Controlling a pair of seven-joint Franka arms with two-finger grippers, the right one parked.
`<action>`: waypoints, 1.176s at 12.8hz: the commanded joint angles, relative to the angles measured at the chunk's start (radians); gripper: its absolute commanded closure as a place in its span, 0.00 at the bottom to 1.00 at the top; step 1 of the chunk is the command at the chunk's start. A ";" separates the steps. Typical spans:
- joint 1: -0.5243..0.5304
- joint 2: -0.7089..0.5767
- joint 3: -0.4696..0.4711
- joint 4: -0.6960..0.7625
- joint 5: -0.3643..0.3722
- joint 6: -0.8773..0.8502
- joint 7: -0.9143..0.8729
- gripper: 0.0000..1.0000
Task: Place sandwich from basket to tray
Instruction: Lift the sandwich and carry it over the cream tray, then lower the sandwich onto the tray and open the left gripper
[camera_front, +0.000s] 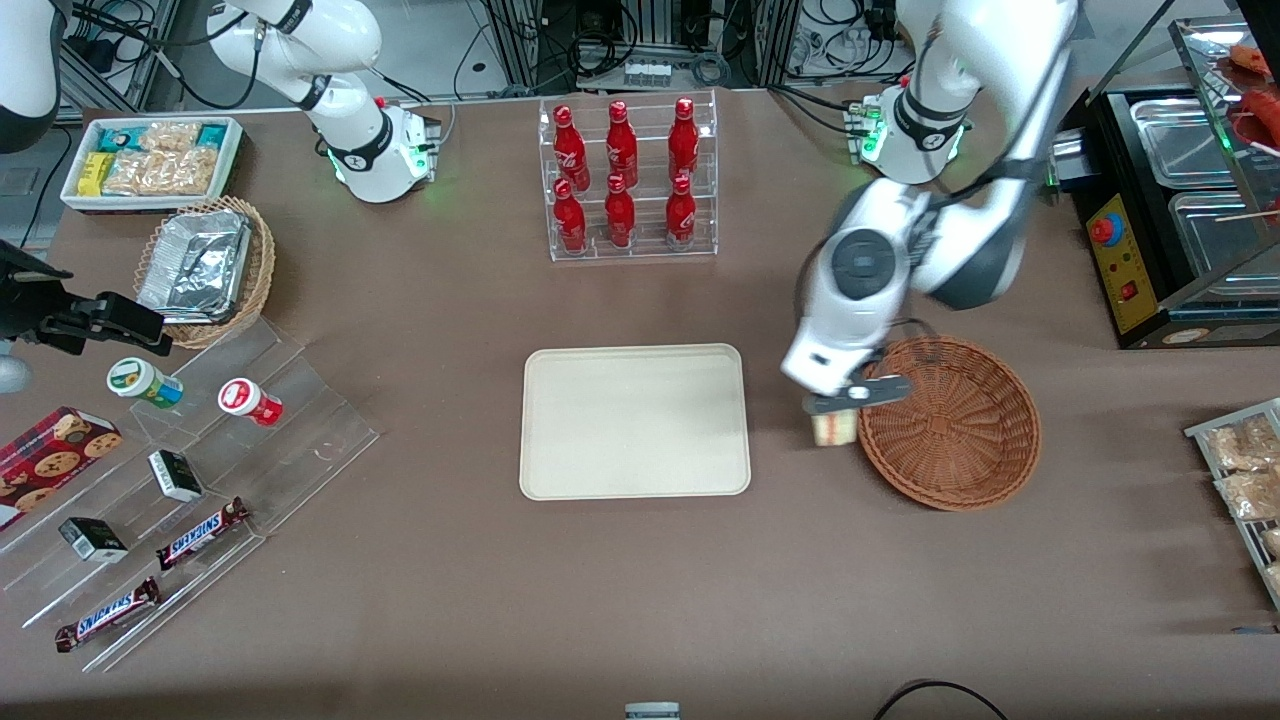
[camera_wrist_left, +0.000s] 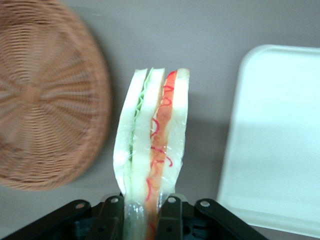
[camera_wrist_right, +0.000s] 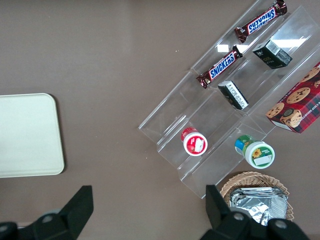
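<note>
My left gripper (camera_front: 835, 403) is shut on the sandwich (camera_front: 832, 427) and holds it above the table between the basket (camera_front: 950, 423) and the tray (camera_front: 634, 420). In the left wrist view the sandwich (camera_wrist_left: 152, 145) is a clear-wrapped pale wedge with green and red filling stripes, pinched between the black fingers (camera_wrist_left: 171, 215). The reddish-brown wicker basket (camera_wrist_left: 42, 95) looks empty. The cream tray (camera_wrist_left: 277, 140) is bare; it also shows in the right wrist view (camera_wrist_right: 27, 135).
A clear rack of red bottles (camera_front: 627, 180) stands farther from the front camera than the tray. Toward the parked arm's end are a clear stepped stand with snacks (camera_front: 170, 490), a tan basket with foil trays (camera_front: 205, 265) and a white bin (camera_front: 150, 160). A black appliance (camera_front: 1170, 220) stands at the working arm's end.
</note>
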 joint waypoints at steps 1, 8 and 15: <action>-0.063 0.139 0.015 0.160 -0.008 -0.023 -0.012 1.00; -0.140 0.346 -0.012 0.396 -0.015 -0.014 -0.018 1.00; -0.142 0.458 -0.043 0.493 -0.065 0.034 -0.007 1.00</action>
